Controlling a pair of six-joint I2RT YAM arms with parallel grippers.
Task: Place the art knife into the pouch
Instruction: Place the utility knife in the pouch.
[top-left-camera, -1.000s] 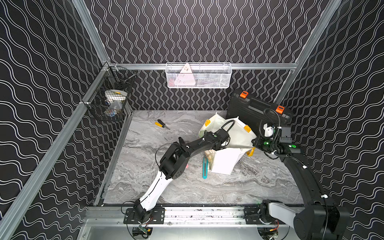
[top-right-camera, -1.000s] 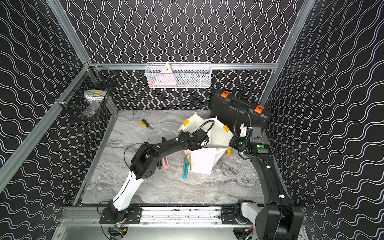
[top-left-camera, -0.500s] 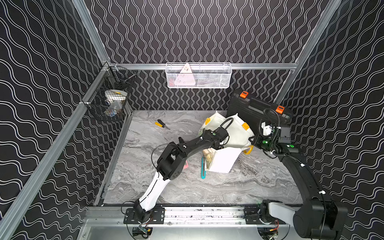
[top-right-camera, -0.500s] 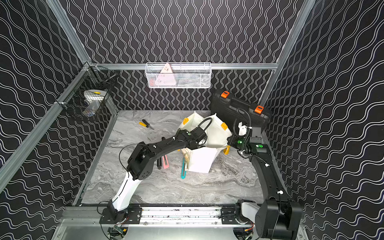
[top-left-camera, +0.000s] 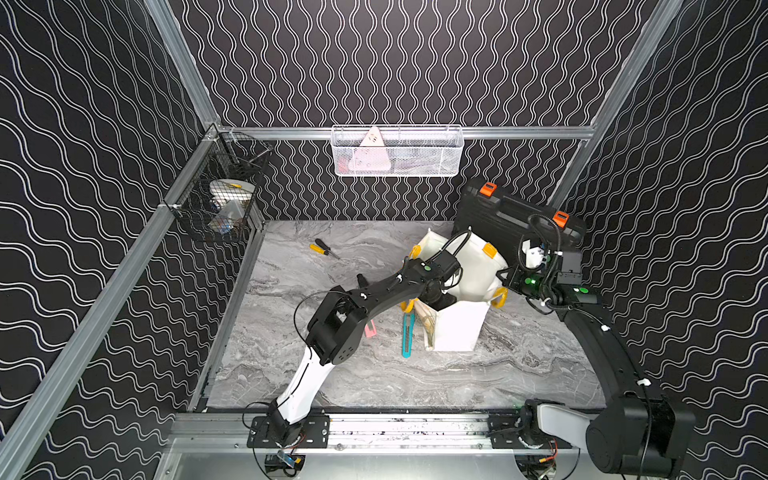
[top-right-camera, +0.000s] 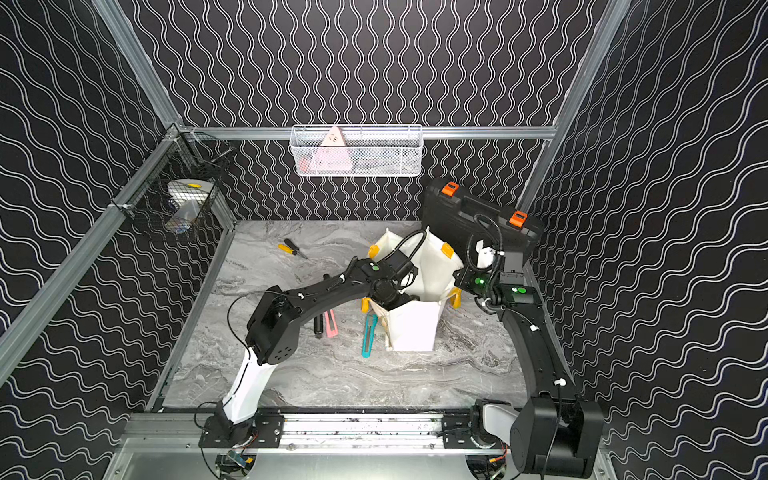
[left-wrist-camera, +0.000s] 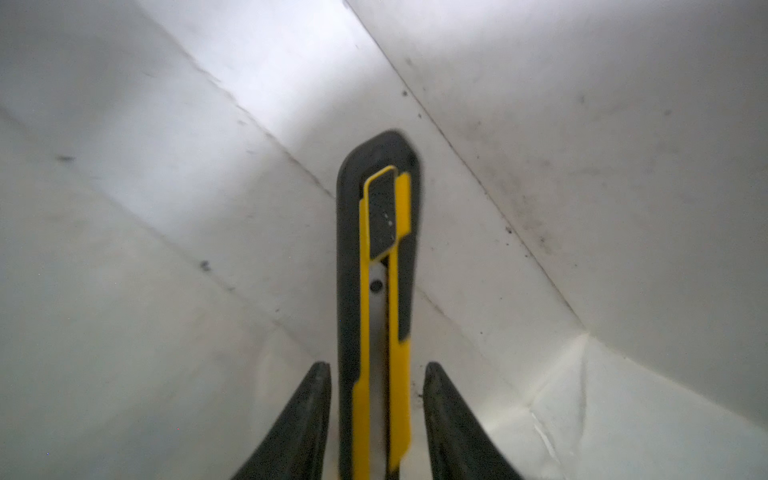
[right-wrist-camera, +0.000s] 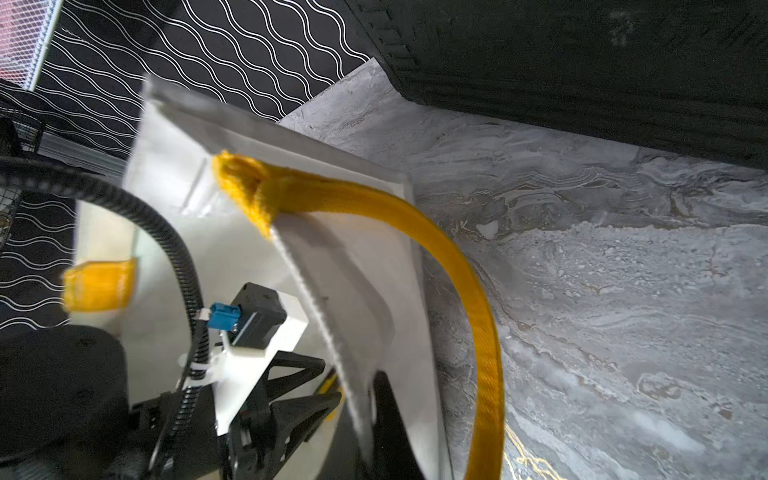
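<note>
- In both top views, shows one pouch (top-left-camera: 457, 328) upright, mouth open; left gripper (top-left-camera: 440, 297) down in the mouth; right gripper (top-left-camera: 505, 286) at the rim, near one black case (top-left-camera: 507, 212); one teal cutter (top-left-camera: 408, 334) and one pink cutter (top-left-camera: 370, 328) just beside the pouch; open table (top-left-camera: 374, 382) at the near side.
- In the left wrist view, shows one art knife (left-wrist-camera: 378, 291) inside the pouch (left-wrist-camera: 166, 208); two fingers (left-wrist-camera: 307, 407) spread, gaps either side, gripping nothing.
- In the right wrist view, shows right gripper (right-wrist-camera: 374, 419) pinched shut on the pouch rim beside one yellow handle (right-wrist-camera: 457, 257).
</note>
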